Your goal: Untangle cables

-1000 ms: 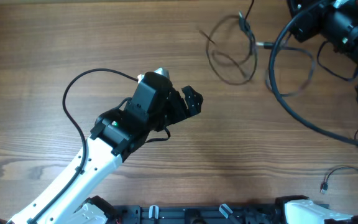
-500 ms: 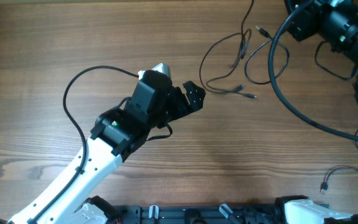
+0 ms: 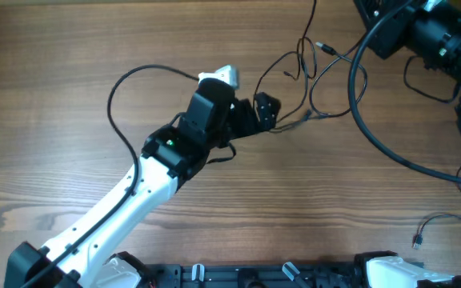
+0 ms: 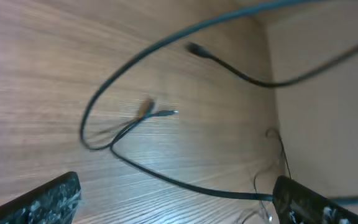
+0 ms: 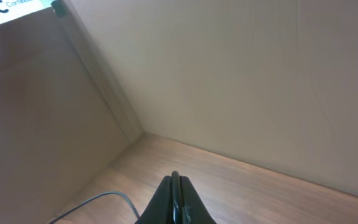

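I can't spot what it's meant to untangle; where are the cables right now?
In the overhead view, the cables lie looped at upper right of centre, just beyond the open left gripper.

Light: even and soft from above, the table [image 3: 54, 120] evenly bright, no glare.
Shadows: faint, close under things.
Left wrist view: motion-smeared, cables [image 4: 126, 129] streaked.
Right wrist view: dimmer, hazy, bright patch in its top left corner.
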Available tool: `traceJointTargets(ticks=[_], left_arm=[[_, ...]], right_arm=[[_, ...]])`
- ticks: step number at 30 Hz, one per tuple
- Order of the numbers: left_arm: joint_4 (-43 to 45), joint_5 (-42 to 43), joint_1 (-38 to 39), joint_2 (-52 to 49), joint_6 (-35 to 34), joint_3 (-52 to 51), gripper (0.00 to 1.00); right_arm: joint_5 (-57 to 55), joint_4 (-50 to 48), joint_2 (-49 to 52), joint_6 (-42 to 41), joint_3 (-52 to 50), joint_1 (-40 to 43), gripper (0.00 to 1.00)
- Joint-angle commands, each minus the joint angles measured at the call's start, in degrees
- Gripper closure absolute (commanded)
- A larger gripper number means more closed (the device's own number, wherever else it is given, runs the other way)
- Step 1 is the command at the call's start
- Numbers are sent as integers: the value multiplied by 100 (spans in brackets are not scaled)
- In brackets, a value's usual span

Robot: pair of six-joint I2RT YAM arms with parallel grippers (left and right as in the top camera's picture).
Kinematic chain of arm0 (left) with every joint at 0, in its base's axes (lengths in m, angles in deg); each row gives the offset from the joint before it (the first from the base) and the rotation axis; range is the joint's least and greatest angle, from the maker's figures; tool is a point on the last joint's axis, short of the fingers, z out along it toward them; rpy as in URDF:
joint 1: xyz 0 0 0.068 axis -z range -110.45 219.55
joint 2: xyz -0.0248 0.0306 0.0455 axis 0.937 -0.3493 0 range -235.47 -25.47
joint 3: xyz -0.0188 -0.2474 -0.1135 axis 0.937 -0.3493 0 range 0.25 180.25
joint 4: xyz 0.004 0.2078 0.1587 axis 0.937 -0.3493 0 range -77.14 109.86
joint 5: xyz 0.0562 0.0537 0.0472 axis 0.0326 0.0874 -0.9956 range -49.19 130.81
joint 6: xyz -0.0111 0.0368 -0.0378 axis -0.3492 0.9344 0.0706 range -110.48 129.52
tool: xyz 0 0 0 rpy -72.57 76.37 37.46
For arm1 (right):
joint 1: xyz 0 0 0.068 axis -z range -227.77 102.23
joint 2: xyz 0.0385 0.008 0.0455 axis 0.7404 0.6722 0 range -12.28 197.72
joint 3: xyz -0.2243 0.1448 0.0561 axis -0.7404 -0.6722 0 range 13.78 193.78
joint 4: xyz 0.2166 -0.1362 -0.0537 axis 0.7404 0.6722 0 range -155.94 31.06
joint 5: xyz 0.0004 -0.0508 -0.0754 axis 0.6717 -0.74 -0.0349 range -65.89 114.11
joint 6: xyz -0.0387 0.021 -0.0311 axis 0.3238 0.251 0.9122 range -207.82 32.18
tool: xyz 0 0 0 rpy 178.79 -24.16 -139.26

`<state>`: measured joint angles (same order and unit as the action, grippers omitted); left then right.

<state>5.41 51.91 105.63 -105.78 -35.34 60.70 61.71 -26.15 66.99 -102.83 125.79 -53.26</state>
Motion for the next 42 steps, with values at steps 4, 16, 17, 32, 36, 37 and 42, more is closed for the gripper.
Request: traceJointTargets(ticks=[4, 16, 17, 32, 36, 37, 42], left_arm=[[411, -1248, -46, -116, 734, 31, 0], [1974, -1591, -39, -800, 3314, 31, 14], [2020, -1814, -39, -800, 3314, 31, 18], [317, -2660, -973, -800, 3309, 31, 96], [-111, -2769, -1506, -800, 2848, 31, 96], [-240, -2791, -1716, -800, 2667, 31, 96], [-785, -2761, -2747, -800, 2011, 31, 96]], right_arm=[[507, -37, -173, -39, 48, -7, 96], [1547, -282, -560, -317, 48, -7, 96], [1547, -282, -568, -317, 48, -7, 96], [1161, -627, -651, -452, 50, -4, 96], [525, -605, -651, -455, 50, 474, 96], [525, -597, -651, -472, 48, 717, 96], [525, -433, -649, -616, 48, 1947, 96]])
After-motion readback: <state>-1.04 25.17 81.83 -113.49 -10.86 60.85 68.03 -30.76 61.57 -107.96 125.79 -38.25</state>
